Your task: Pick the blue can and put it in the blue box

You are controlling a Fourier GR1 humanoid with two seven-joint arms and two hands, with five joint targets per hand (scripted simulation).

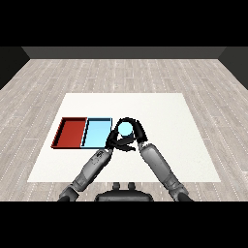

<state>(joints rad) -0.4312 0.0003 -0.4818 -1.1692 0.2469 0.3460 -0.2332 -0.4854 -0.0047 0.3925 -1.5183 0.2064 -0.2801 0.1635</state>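
The blue can (pixel 126 128) shows its light blue top just right of the light blue tray (pixel 96 133), near the table's middle. My right hand (pixel 138 130) arches over and round the can, fingers curled about it, so its lower body is hidden. My left hand (pixel 111 141) sits close at the can's lower left, over the blue tray's right edge, with relaxed fingers holding nothing. Whether the can rests on the table or is lifted, I cannot tell.
A red tray (pixel 71 132) lies directly left of the blue tray, the two touching side by side. Both sit on the white table (pixel 169 126), which extends wide to the right and back. Wooden floor surrounds it.
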